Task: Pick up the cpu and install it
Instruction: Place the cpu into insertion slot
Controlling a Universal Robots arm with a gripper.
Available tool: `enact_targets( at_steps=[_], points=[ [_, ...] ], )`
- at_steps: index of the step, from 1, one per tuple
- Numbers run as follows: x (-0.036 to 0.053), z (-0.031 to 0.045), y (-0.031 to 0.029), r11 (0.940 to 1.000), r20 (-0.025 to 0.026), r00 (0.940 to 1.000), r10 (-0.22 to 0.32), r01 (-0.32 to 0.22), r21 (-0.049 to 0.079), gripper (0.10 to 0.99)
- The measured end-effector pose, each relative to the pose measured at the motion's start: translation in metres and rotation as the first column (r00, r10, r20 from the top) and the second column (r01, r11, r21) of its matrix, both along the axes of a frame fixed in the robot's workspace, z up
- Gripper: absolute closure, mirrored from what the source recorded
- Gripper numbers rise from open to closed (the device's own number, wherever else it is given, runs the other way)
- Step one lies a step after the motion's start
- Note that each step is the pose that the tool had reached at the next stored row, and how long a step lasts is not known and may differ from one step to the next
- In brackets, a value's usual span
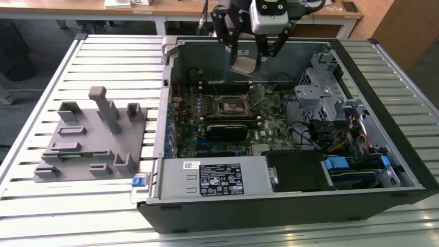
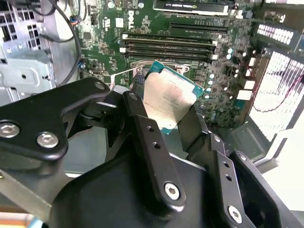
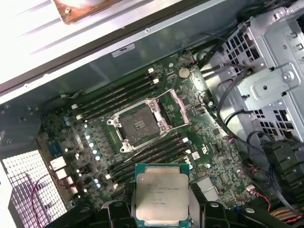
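The claw (image 2: 166, 107) is closed on the cpu (image 2: 168, 97), its two dark fingers (image 2: 142, 123) pinching opposite edges of the chip so that the silvery lid faces out between them, tilted rather than level. In the first wrist view the same chip (image 3: 161, 192) sits right at the fingertips with its green border showing around the metal top. By the look of it this is a light, thin, stiff part; the smooth lid would probably slide under a loose pinch, and the underside contacts are likely delicate, so the bare edges of the border, where the fingers now sit, seem the sound place to hold it. Below the claw and clear of the chip lies the green motherboard (image 3: 194, 90), with the square socket (image 3: 138, 124) a little way ahead of the grip. The socket's bed looks bare and its metal frame appears swung aside. Rows of dark memory slots (image 3: 114, 95) flank the socket. Farther out stands the perforated metal drive cage (image 3: 275, 80) with its cables, all inside the open computer case (image 1: 384, 170). Well away from the claw, outside the case, a grey plastic fixture (image 1: 89, 139) rests on the slatted table (image 1: 41, 92).
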State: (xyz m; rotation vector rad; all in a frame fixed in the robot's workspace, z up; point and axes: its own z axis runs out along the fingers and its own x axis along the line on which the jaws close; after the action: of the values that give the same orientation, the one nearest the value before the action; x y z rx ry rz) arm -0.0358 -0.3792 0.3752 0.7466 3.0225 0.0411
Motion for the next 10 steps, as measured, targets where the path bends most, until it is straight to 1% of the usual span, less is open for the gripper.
enact_targets(
  at_steps=[5, 10],
  points=[
    [0.0000, -0.0006, 0.0007, 0.9978, 0.0000, 0.9978, -0.066, 0.066, 0.000, 0.553],
    [0.0000, -0.0012, 0.0014, 0.9915, 0.0000, 0.9915, -0.130, 0.130, 0.000, 0.553]
  ],
)
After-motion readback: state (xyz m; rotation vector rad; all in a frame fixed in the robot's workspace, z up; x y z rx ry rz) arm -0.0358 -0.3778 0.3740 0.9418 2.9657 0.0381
